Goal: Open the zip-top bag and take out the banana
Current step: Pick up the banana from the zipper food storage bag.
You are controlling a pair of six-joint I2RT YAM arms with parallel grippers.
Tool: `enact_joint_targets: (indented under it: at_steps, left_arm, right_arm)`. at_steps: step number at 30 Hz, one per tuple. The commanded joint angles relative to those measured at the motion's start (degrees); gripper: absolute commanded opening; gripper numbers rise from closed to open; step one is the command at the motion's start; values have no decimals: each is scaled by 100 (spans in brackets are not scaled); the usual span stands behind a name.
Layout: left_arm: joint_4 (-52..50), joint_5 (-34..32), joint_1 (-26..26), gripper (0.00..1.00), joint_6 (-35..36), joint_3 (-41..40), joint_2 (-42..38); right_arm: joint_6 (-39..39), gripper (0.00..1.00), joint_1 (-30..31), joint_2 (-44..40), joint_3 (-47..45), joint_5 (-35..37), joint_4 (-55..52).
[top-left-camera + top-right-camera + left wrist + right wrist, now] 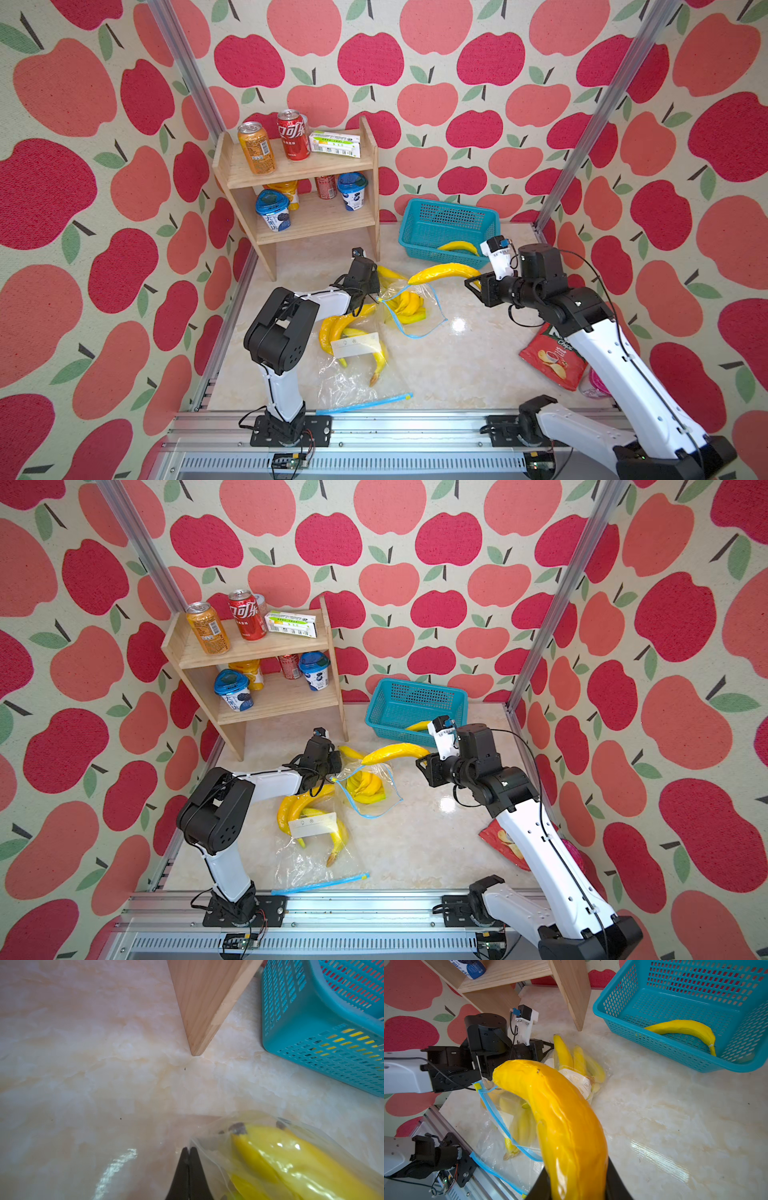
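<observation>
Bag: the zip-top bag (419,322) lies on the table (457,365) between the 2 arms, with its blue zip rim parted and its mouth gaping.
Left gripper: the left gripper (188,1157) has its jaws pressed together on a corner of the bag's rim, by the yellow slider, and seems to keep that edge lifted.
Right gripper: the right gripper (576,1187) clamps 1 end of the banana (444,272).
Banana: it hangs in the air outside the bag, its free tip above the mouth and near the left gripper.
Inside the bag: a bunch (407,307) of bananas.
Done: the opening looks finished, and the banana appears fully out.
Left: probably only carrying it clear and setting it down, perhaps in the blue basket (449,224) nearby, which holds 1 other banana (459,247).
</observation>
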Motion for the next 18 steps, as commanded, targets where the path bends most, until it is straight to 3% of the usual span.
enact_joint_targets:
  at_steps: [1, 3, 5, 9, 14, 16, 18]
  left_arm:
    - [75, 350, -2, 0, -262, -196, -144]
    - [62, 444, -23, 0, -334, -213, -209]
    - [-29, 490, -50, 0, -349, -188, -240]
    - [-164, 455, -56, 0, -370, -213, -336]
    - [-270, 462, 36, 0, -458, -232, -307]
    - [-199, 569, 88, 0, -532, -228, -273]
    - [-193, 773, 113, 0, -665, -166, -218]
  right_arm:
    - [-20, 15, -12, 39, 3, 1087, 393]
    - [-88, 15, -122, 237, -6, 1710, 765]
    - [-60, 12, -305, 508, -24, 1889, 1216]
    - [142, 12, -756, 976, 139, 1327, 2001]
    - [104, 16, -865, 1109, 576, 463, 1874]
    - [104, 16, -871, 1212, 559, 722, 2064]
    - [-17, 15, -950, 1848, 891, 903, 2035]
